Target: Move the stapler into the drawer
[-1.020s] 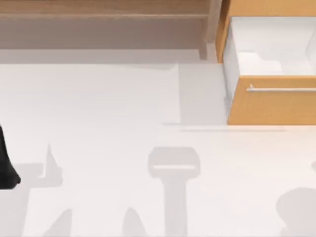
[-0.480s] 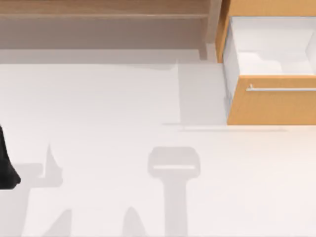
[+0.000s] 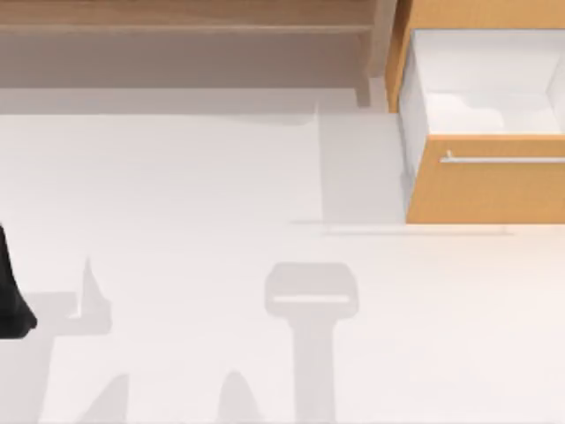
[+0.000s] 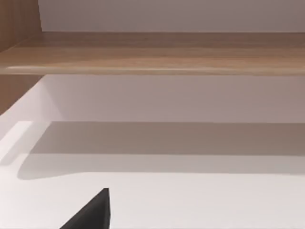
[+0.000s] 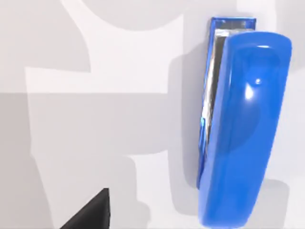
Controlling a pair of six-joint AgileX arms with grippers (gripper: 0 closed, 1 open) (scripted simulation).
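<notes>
Right wrist view puts a glossy blue plastic stapler (image 5: 240, 129) with a metal staple channel flat on the white desk (image 5: 95, 119), directly below my right arm. I judge it stiff, moderately heavy and slick on top, so I'd pinch it across its long flat sides near mid-length. Whether either hand is open, I cannot tell. From above, the orange-tan wooden drawer (image 3: 494, 190) stands open at two o'clock, beside a wide brown shelf (image 3: 185, 18) at eleven. My left arm (image 3: 11, 296) is parked at nine.
</notes>
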